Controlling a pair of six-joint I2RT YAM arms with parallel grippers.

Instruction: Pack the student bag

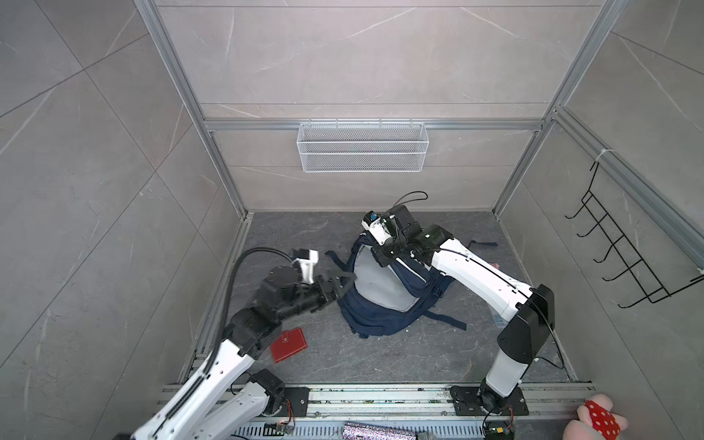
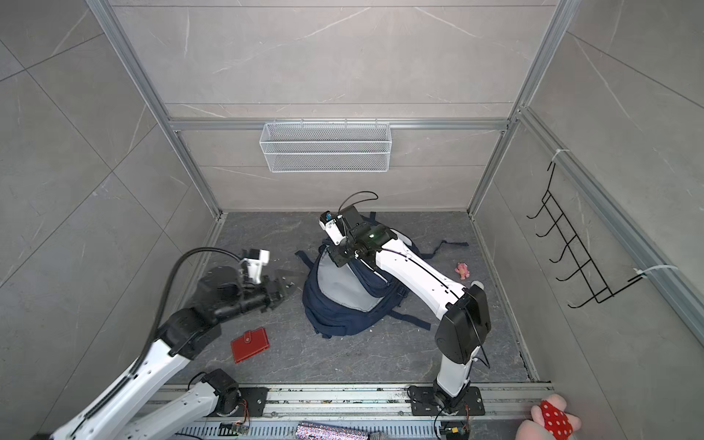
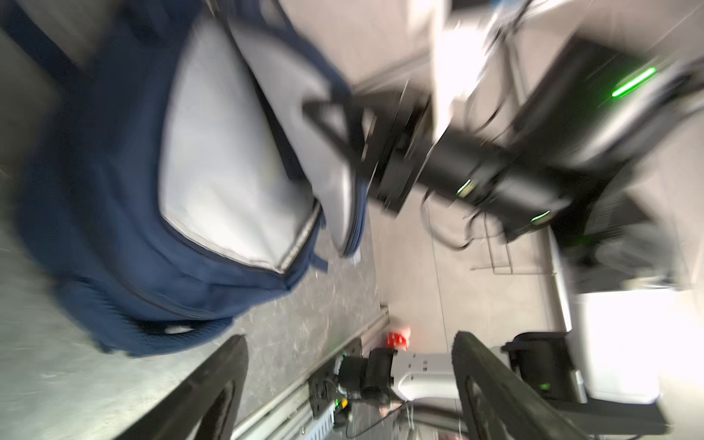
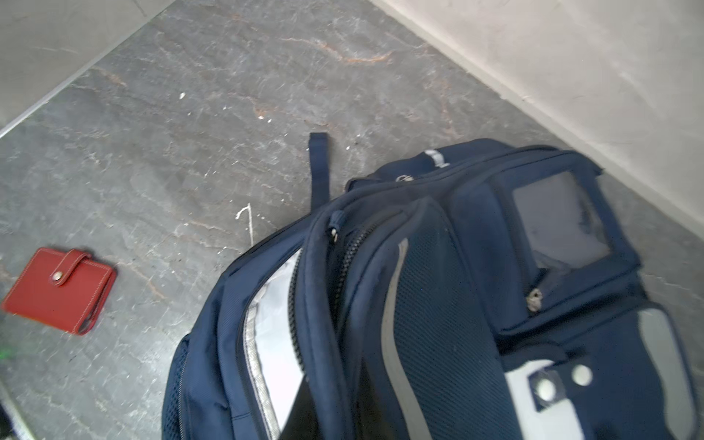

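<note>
student bag (image 3: 114, 228) open, pale lining | left fingers (image 3: 213, 388) spread | blurred

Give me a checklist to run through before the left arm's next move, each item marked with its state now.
1. Student bag main compartment unzipped, pale lining showing: ok.
2. Right gripper shut on the bag's flap, holding it up: ok.
3. Left gripper open and empty: ok.
4. Red wallet lying closed on the floor, nothing on it: ok.
5. Room left inside the bag: cannot tell.
</note>
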